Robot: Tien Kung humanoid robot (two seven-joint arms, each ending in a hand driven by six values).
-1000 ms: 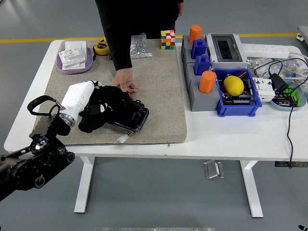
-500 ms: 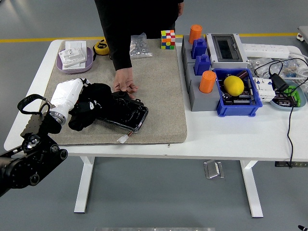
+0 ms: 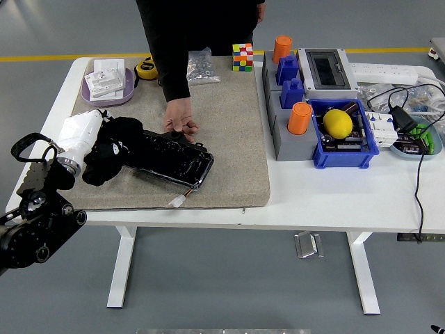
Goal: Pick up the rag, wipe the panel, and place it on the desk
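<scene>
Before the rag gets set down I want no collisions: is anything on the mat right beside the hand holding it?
Yes, a purple tray. The left hand holds the rag at the panel's left end; the tray, with white parts in it, is on the mat just beyond the hand. The person's hand rests at the panel's far edge.

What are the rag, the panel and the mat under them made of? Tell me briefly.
Rag: soft black cloth, matte, bunched in folds under the left hand.
Panel: glossy black, likely glass or plastic; it shows reflections.
Mat: grey-beige felt or woven fabric, by its coarse texture.
</scene>
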